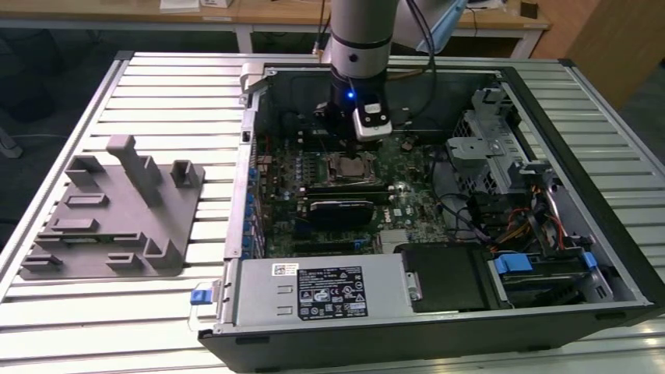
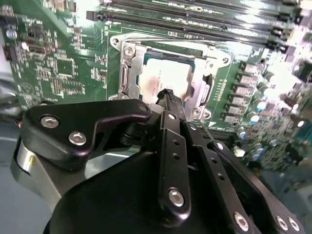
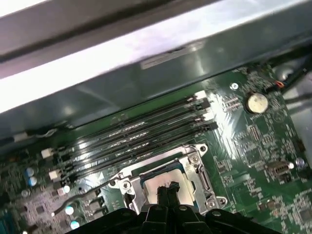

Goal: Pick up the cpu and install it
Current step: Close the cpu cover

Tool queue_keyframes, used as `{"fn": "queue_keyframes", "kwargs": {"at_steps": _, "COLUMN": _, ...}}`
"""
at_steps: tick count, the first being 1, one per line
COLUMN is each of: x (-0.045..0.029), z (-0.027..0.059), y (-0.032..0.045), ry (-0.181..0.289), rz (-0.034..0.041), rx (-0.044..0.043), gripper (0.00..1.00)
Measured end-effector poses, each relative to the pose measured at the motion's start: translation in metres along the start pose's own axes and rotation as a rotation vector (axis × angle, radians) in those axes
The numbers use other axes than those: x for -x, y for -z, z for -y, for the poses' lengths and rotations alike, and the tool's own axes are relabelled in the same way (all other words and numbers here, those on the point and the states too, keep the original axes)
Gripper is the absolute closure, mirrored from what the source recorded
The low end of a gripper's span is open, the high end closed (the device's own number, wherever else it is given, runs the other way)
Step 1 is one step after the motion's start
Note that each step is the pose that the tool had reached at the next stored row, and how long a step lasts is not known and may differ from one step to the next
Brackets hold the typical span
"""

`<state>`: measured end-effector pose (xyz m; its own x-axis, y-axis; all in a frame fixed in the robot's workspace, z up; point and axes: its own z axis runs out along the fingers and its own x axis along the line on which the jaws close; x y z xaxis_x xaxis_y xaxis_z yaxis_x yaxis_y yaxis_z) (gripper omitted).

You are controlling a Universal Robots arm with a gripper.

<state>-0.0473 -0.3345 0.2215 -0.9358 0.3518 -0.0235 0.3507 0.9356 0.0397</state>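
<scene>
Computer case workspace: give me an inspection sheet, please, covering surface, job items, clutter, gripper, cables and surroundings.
Surface: slatted metal table carrying an open computer case.
Job's things: cpu lies flat inside the socket frame.
Clutter: grey fixture block on the table, at the exterior view's left.
Grippers: gripper shut, tips just over the cpu; contact cannot be told.
Cables: coloured cables inside the case, at the exterior view's right.
Surroundings: wooden desks behind the table.
</scene>
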Motion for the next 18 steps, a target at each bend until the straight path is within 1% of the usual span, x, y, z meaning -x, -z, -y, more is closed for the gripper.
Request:
{"fn": "queue_keyframes", "kwargs": {"at_steps": 15, "x": -0.0001, "z": 0.0002, "y": -0.0038, "ry": 0.248, "rz": -0.0038, "rx": -0.0156, "gripper": 0.89}}
{"fn": "queue_keyframes", "kwargs": {"at_steps": 17, "x": -0.0001, "z": 0.0002, "y": -0.0042, "ry": 0.276, "rz": -0.0043, "rx": -0.0182, "gripper": 0.89}}
{"fn": "queue_keyframes", "kwargs": {"at_steps": 18, "x": -0.0001, "z": 0.0002, "y": -0.0043, "ry": 0.279, "rz": -0.0043, "rx": -0.0185, "gripper": 0.89}}
